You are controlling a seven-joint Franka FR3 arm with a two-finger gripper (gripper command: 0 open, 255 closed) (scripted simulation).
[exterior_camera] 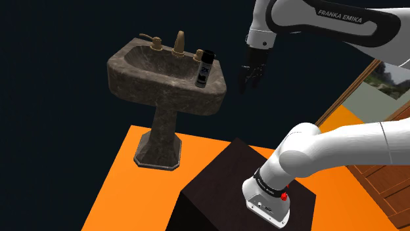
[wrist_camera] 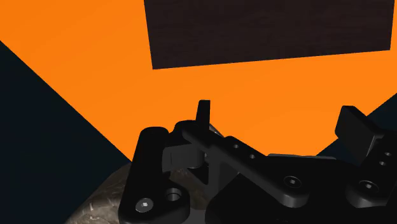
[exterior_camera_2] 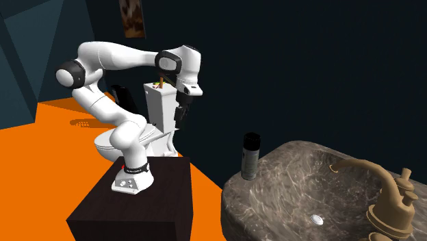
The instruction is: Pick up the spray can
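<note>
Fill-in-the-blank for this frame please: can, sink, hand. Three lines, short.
1. The spray can stands ___ on the sink's rim.
2. The hand is ___, gripping nothing, apart from the can.
3. The floor around the sink's pedestal is ___.
Missing words: upright; open; orange.

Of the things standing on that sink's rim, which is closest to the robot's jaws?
The black spray can, on the sink corner facing the arm; the tan spout and handles stand farther back.
</note>
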